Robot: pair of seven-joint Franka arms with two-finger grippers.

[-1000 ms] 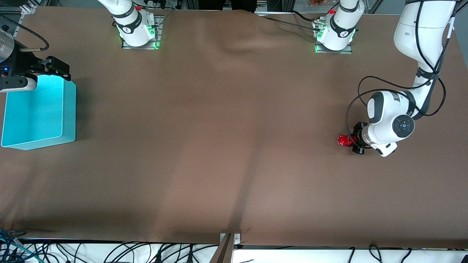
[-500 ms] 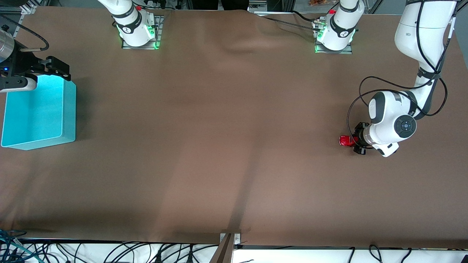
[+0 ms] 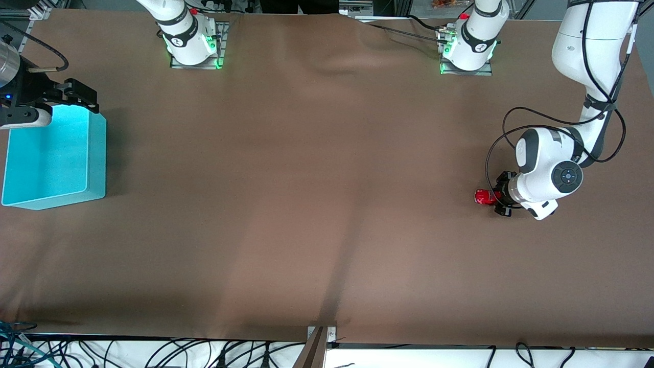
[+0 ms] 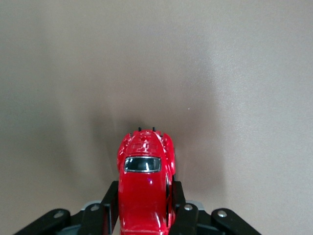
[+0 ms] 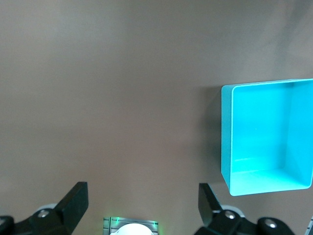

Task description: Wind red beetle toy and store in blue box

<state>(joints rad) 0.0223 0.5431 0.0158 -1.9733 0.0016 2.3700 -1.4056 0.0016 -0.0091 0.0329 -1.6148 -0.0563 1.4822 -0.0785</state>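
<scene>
The red beetle toy (image 3: 482,197) sits low on the brown table near the left arm's end. My left gripper (image 3: 494,198) is shut on its rear half. In the left wrist view the toy (image 4: 145,181) lies between the two black fingers (image 4: 110,203), its nose pointing away from the wrist. The blue box (image 3: 53,157) stands open and empty at the right arm's end of the table. My right gripper (image 3: 79,97) is open and empty, up in the air over bare table beside the box. The box also shows in the right wrist view (image 5: 266,137).
The brown cloth (image 3: 306,179) covers the whole table, with soft folds across its middle. The two arm bases (image 3: 191,43) (image 3: 467,48) stand along the robots' edge. Cables hang below the table edge nearest the front camera.
My left gripper and the toy have shifted very slightly toward the left arm's end of the table. The right arm has not moved.
</scene>
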